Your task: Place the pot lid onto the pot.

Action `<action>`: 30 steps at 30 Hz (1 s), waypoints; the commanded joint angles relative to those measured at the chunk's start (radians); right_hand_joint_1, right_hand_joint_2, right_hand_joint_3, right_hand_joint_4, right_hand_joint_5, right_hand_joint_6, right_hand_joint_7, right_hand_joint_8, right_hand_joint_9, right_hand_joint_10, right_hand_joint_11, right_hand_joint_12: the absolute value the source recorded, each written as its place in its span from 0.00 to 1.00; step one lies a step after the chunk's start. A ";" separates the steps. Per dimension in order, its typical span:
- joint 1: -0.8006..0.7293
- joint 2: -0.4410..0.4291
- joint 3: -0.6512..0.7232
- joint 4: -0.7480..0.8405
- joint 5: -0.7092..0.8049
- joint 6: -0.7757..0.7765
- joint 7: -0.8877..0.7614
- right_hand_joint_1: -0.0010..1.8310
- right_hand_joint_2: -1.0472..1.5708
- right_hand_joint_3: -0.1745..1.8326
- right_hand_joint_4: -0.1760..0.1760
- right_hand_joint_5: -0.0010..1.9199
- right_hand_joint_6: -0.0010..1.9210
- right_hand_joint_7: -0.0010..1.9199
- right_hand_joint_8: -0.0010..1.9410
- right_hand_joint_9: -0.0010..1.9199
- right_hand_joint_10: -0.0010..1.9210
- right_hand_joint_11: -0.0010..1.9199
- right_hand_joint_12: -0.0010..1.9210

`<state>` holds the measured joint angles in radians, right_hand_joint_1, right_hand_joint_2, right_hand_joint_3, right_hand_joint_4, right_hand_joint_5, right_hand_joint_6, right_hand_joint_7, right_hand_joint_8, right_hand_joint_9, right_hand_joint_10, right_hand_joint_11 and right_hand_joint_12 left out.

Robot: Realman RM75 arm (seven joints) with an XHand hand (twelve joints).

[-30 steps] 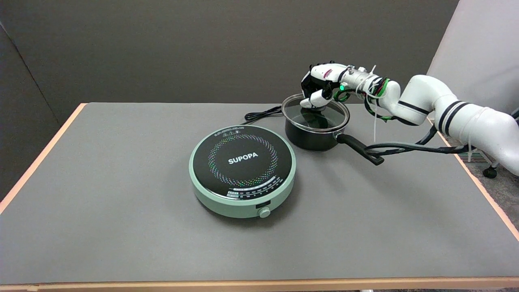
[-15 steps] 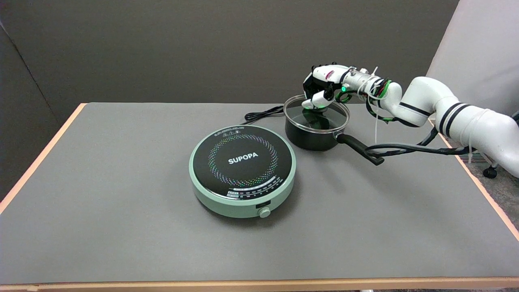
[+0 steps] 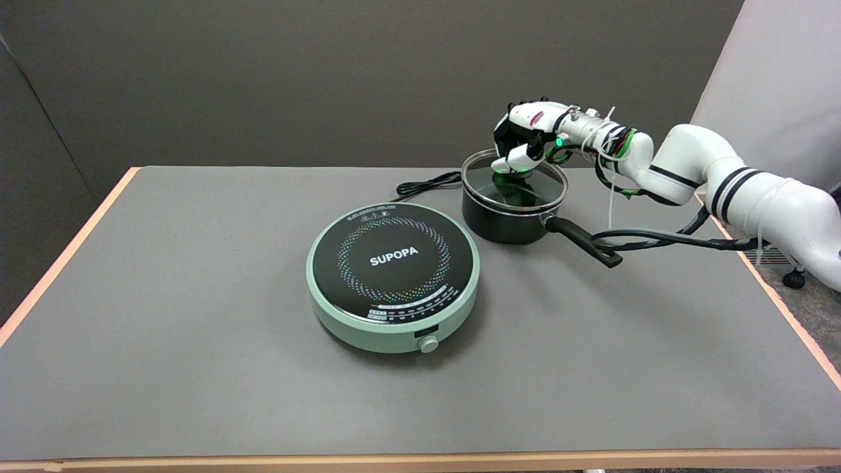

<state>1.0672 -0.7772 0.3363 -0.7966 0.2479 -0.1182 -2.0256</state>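
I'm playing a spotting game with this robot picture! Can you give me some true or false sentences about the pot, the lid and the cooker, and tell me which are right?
1. The glass pot lid lies on the black pot. True.
2. The pot stands on the green cooker. False: it stands on the table beside the cooker, to the far right.
3. The right hand is at the top of the lid. True.
4. The pot's handle points toward the cooker. False: it points away, to the right.
5. The cooker reads SUPOPA. True.

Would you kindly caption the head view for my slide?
Right hand holds the glass lid on the black pot, beside a green SUPOPA cooktop.
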 commanded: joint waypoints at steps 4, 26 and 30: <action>-0.070 -0.009 0.091 0.016 -0.047 -0.027 -0.002 0.65 0.83 0.16 0.36 0.38 0.70 0.50 0.60 0.47 0.94 0.11 1.00; -0.102 -0.049 0.151 0.066 -0.047 -0.061 -0.002 0.65 0.83 0.16 0.35 0.37 0.70 0.49 0.60 0.47 0.95 0.07 1.00; -0.104 -0.049 0.157 0.063 -0.047 -0.061 -0.002 0.65 0.83 0.16 0.35 0.37 0.70 0.49 0.60 0.47 0.95 0.08 1.00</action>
<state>0.9768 -0.8124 0.4586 -0.7437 0.2041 -0.1679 -2.0276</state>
